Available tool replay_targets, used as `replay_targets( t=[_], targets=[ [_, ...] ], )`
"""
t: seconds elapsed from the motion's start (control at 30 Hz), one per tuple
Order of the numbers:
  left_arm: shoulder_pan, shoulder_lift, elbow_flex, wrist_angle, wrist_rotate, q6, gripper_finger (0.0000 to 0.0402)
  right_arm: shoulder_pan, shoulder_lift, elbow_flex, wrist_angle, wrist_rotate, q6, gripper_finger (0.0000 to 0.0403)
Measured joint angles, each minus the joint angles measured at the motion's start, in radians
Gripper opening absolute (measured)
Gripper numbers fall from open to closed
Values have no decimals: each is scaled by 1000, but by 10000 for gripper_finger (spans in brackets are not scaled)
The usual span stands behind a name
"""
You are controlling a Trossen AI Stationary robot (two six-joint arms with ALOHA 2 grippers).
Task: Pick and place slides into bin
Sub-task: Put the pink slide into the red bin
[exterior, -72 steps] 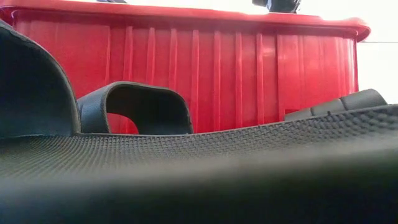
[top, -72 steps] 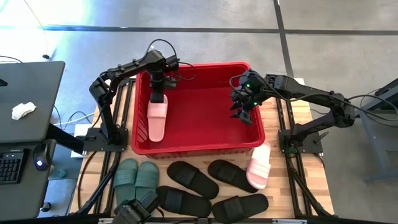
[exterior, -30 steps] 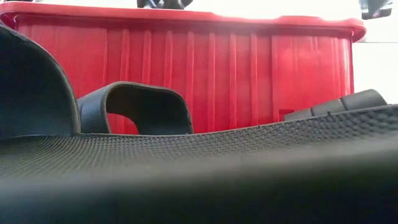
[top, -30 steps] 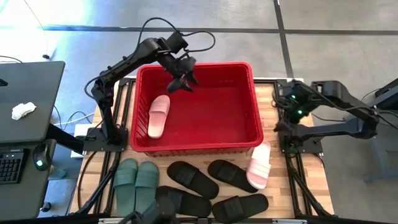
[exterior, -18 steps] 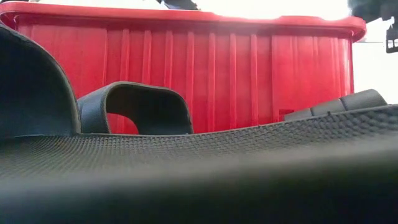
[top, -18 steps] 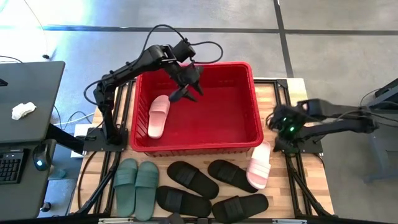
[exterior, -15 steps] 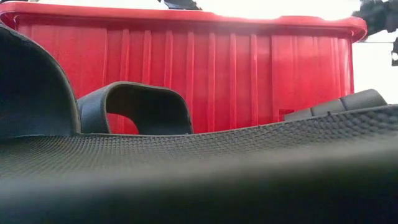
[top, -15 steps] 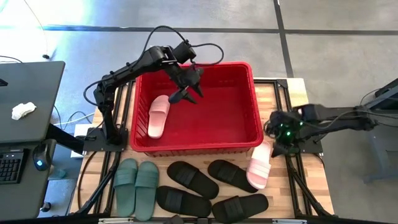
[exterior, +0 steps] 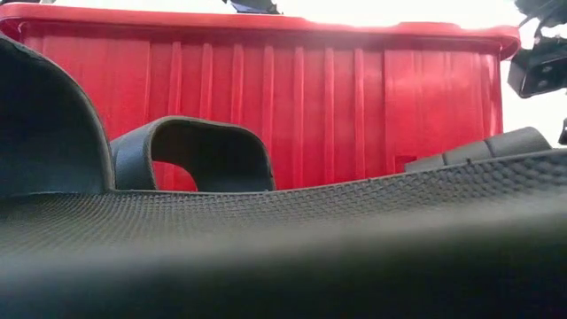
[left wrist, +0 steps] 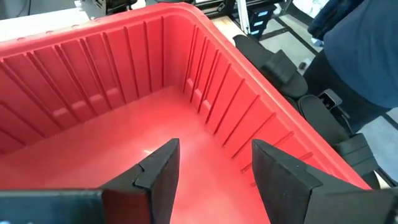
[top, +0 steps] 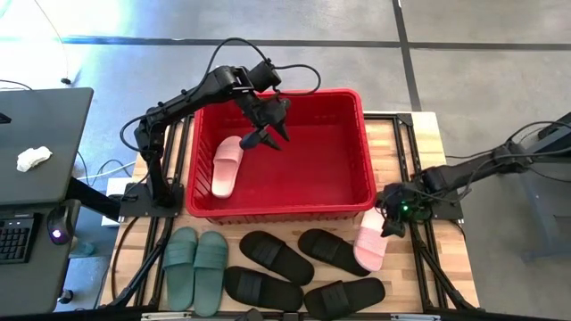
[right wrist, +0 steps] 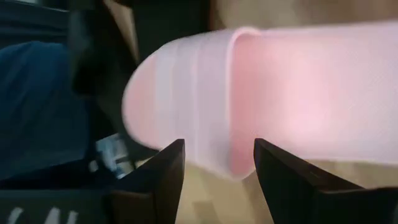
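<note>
Your right gripper point(top: 390, 223) hangs low with fingers apart, just off the large red plastic bin's point(top: 368, 165) front right corner, over the heel of the pale pink slide point(top: 371, 237) on the wooden table point(top: 434, 147). Your left gripper point(top: 267, 135) hovers empty, fingers spread, high above the bin, over bare floor beside the other pink slide point(top: 226, 166) lying along the left wall.

A robotics lab or workshop. A wooden table point(top: 428, 143) on black frame rails stands on a grey concrete floor point(top: 464, 53). At nine o'clock sits a desk point(top: 45, 134) with keyboard point(top: 16, 241) and mouse point(top: 58, 235).
</note>
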Motion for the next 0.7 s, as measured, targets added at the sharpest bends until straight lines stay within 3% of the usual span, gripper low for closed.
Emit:
replay_targets(
  t=[0.17,0.7],
  targets=[
    [0,0,0,0,0,-7,184,33,1,-9,13,75,-9,183],
    [0,0,0,2,0,-26,184,63,4,-9,63,52,1,183]
  ],
)
